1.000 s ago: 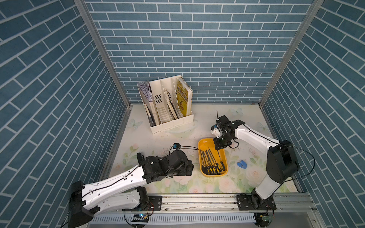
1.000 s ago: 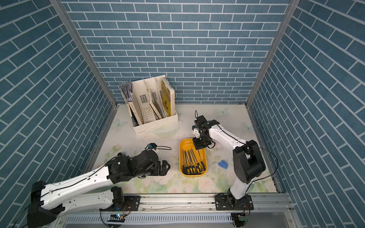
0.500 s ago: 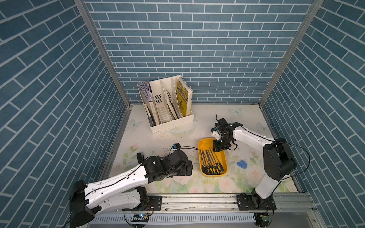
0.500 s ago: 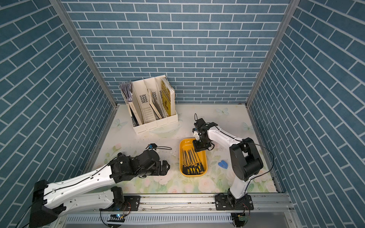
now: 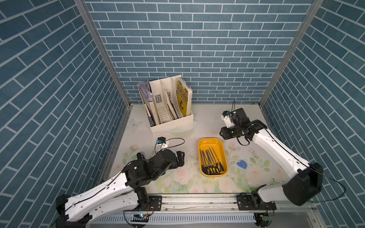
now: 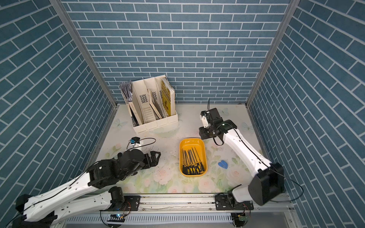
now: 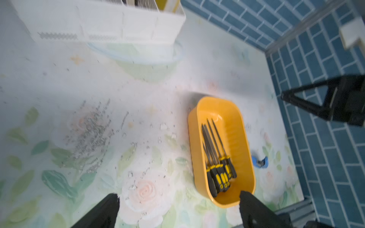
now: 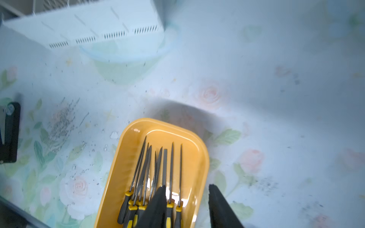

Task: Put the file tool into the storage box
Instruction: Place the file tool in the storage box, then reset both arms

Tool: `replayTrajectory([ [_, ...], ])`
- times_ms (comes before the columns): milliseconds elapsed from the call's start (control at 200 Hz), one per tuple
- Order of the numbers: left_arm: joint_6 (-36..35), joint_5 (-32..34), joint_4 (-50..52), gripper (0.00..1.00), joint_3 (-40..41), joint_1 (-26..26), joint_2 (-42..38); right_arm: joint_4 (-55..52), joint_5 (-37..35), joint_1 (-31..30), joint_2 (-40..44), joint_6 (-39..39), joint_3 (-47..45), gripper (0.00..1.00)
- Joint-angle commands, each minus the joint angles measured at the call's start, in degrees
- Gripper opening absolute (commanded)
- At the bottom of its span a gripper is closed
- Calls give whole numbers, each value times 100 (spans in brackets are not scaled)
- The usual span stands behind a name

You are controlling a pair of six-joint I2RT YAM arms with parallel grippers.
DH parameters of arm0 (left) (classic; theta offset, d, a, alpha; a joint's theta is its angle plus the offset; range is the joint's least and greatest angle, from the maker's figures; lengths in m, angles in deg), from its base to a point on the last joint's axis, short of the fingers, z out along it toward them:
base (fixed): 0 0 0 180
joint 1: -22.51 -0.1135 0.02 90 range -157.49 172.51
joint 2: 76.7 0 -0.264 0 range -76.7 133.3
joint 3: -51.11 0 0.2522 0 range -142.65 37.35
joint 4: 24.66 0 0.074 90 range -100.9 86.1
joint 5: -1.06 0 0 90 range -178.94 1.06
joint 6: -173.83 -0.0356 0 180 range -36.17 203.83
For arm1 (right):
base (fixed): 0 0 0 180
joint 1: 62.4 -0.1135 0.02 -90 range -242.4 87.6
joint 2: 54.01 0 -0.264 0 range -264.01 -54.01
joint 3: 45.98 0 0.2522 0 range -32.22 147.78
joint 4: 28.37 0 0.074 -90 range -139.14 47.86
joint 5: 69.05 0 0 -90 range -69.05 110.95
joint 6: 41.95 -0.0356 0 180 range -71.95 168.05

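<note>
1. File tools [image 5: 212, 161] [image 6: 192, 160] lie inside the storage box [image 5: 212, 140] [image 6: 190, 140]. They lie side by side along its length. Taking the far wall as 12 o'clock in both top views, their black-and-yellow handles crowd the 6 o'clock end. Their thin dark blades point toward 12. They overlap too much for a sure count.
2. This orange-yellow box sits flat on the floral counter [image 5: 197, 122], near its middle. The 12 o'clock end of the box floor is bare.
3. From the box, the right gripper [image 5: 224, 134] [image 6: 202, 133] is just off the 1 o'clock corner. In the right wrist view [image 8: 187, 187] its jaws stand partly apart with nothing between them. One jaw shows in front of the file handles and the other beyond the box rim.
4. From the box, the left gripper [image 5: 180, 159] [image 6: 155, 158] sits at 9 o'clock, apart from the rim and well above the counter. In the left wrist view [image 7: 178, 195] its jaws are spread wide and empty.
5. A white magazine organizer [image 5: 171, 122] [image 6: 156, 123] holding books and papers stands at 11 o'clock from the box, close to the far wall.
6. A small blue item, probably a heart-shaped clip [image 5: 242, 164] [image 6: 222, 163], lies on the counter near the box at 4 o'clock.
7. Dark specks [image 7: 88, 128] are scattered on the counter at about 10 o'clock from the box.
</note>
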State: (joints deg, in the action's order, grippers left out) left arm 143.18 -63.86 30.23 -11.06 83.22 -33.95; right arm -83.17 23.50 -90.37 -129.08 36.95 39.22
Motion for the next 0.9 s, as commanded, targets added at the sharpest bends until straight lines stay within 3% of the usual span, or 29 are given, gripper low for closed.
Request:
replayTrajectory([
  [0, -39, 1902, -150, 100, 43, -97, -420, 968, -1154, 128, 902, 27, -757, 58],
  [85, -517, 2615, -496, 100, 179, -244, -576, 1772, -1659, 277, 1399, 121, -1483, 83],
  [195, -1419, 2921, -1251, 100, 367, -762, -798, 2362, -2062, 500, 1377, 374, -1844, 92],
  [260, -2078, 2366, -1705, 100, 449, -1484, -666, 2774, -2214, 677, 1329, 456, -2045, 95],
  [385, -2750, 588, -2047, 100, 478, -3542, 200, 3700, -2167, 1080, 1353, 415, -2564, 100],
  [490, -3276, 340, -2775, 100, 815, -4518, 662, 4525, -2278, 1387, 1320, 461, -3142, 100],
  [620, -3919, 537, -4201, 100, 1672, -4976, 701, 5592, -2264, 1959, 1104, 401, -3914, 100],
  [780, -4801, 576, -6389, 100, 3018, -5102, 492, 7187, -2273, 2301, 1047, 429, -4779, 100],
  [895, -5107, 523, -7860, 100, 3512, -5220, 1113, 8682, -2135, 2321, 851, 772, -5402, 100],
])
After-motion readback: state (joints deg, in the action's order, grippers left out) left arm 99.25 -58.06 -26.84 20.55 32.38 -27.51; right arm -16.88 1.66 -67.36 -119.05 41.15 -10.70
